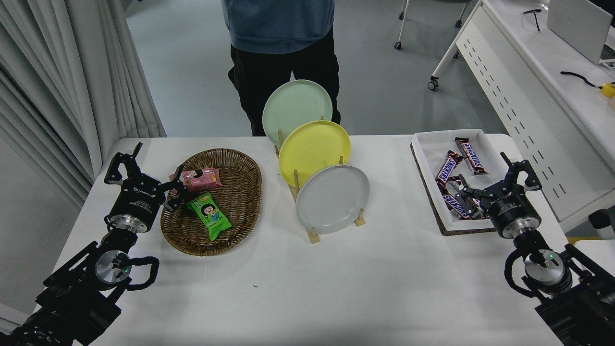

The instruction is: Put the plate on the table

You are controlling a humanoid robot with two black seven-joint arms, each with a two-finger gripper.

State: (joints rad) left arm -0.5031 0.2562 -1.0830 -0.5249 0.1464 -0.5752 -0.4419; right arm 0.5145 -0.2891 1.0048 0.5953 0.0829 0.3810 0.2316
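The light grey plate (332, 199) stands on edge in the front slot of a wooden rack (312, 234) at the middle of the white table (307, 288). A yellow plate (314, 151) and a pale green plate (297, 109) stand behind it in the same rack. My right gripper (491, 179) is open and empty, over the white tray at the right, well to the right of the grey plate. My left gripper (150, 169) is open and empty at the left, by the wicker basket's rim.
A wicker basket (240, 226) at the left holds a pink packet (202, 179) and a green packet (209, 216). A white tray (427, 163) at the right holds several chocolate bars (448, 169). A person (281, 48) stands at the far side. A white desk (528, 96) stands at the right.
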